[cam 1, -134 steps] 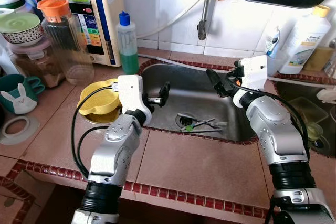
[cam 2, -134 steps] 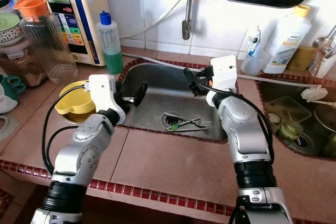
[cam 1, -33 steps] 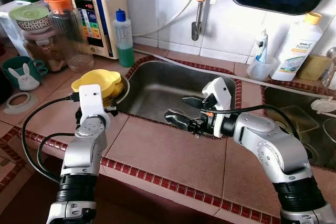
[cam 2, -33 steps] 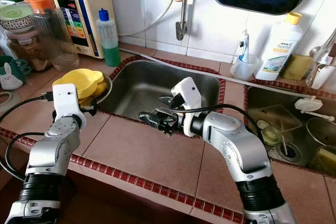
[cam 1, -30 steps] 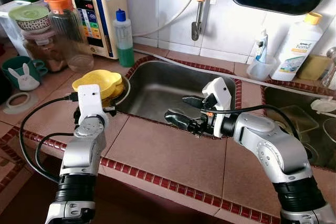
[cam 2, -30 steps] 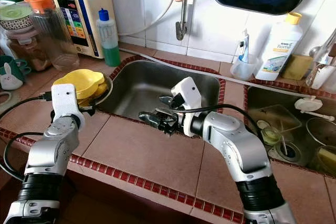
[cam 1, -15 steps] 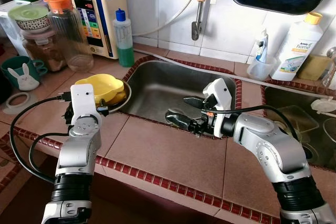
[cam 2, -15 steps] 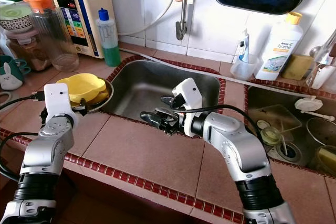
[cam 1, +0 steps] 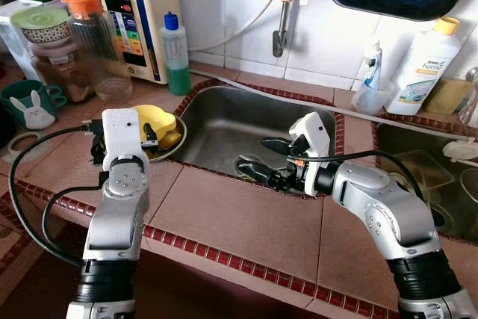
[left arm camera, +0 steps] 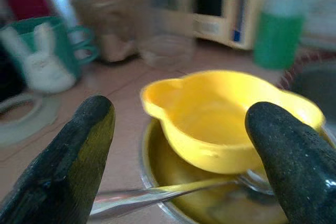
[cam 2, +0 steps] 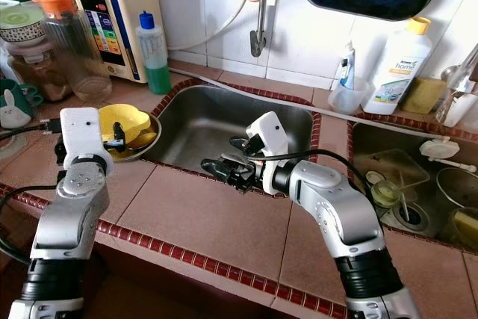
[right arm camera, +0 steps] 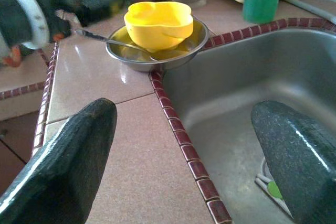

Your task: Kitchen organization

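A yellow bowl (cam 1: 160, 121) sits in a shallow steel bowl (right arm camera: 195, 39) on the tiled counter left of the sink (cam 1: 224, 121). A spoon (right arm camera: 115, 43) lies across the steel bowl. My left gripper (left arm camera: 181, 111) is open, level with the yellow bowl and just short of it, holding nothing. My right gripper (cam 1: 259, 156) is open above the sink's front edge, pointing left toward the bowls, also with nothing in it. Some cutlery (right arm camera: 273, 188) lies on the sink bottom, mostly hidden behind the right gripper.
Behind the bowls stand a green soap bottle (cam 1: 178, 57), a water machine (cam 1: 134, 16), an orange-lidded pitcher (cam 1: 93, 42) and a teal bunny mug (cam 1: 30, 106). A tap (cam 1: 282, 5) hangs over the sink. A white detergent bottle (cam 1: 422, 57) and a second basin (cam 1: 426, 177) are on the right.
My left wrist has swung so its open fingers now face the yellow bowl. The right gripper has stayed at the sink's front edge, where it moved from the far side earlier.
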### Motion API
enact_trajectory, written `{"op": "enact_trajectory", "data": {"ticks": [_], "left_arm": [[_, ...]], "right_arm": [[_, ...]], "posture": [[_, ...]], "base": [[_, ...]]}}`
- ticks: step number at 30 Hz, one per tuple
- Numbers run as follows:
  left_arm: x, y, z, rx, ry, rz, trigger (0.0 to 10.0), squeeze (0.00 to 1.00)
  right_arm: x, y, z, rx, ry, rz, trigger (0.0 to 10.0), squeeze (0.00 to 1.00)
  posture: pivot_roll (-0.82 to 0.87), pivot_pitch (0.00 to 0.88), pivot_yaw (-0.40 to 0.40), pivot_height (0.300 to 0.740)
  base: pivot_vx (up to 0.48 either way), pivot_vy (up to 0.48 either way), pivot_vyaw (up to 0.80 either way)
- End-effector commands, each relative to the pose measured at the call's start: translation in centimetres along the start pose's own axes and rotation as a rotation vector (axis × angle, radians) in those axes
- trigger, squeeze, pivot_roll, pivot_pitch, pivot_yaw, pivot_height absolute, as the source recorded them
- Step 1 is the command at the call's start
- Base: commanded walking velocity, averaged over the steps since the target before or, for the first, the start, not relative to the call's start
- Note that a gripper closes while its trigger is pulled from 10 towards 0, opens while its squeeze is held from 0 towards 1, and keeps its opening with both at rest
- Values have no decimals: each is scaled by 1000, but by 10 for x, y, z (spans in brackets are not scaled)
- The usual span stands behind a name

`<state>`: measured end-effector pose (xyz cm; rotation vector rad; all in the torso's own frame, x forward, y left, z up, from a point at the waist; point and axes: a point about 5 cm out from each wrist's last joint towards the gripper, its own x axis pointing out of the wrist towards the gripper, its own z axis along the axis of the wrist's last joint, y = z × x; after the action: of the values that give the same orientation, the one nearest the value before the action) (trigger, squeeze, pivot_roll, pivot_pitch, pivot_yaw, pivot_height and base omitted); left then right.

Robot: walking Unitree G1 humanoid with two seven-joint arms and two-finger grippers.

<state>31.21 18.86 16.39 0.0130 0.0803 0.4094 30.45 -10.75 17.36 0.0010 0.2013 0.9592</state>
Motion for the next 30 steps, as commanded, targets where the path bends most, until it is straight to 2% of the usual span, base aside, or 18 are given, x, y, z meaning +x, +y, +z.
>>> {"op": "enact_trajectory", "data": {"ticks": [1,5,8,12,30], "left_arm": [[-3,12,-1,-56,-3,69,10000,0],[-9,21,-10,-110,25,112,10000,0],[-11,28,-20,-197,96,159,10000,0],[-12,29,-25,-261,145,172,10000,0],[-5,30,-25,-359,146,175,10000,0]], "right_arm": [[-1,-4,4,-11,-9,-14,10000,0],[0,-5,4,-13,-11,-12,10000,0],[1,-6,3,-18,-9,-12,10000,0],[0,-7,4,-22,-12,-15,10000,0],[1,-8,4,-32,-20,-19,10000,0]], "posture": [[59,4,-4,740],[61,3,-4,740],[63,0,-3,740],[61,0,0,740],[58,0,1,740]], "base": [[0,0,0],[0,0,0],[0,0,0],[0,0,0],[0,0,0]]}}
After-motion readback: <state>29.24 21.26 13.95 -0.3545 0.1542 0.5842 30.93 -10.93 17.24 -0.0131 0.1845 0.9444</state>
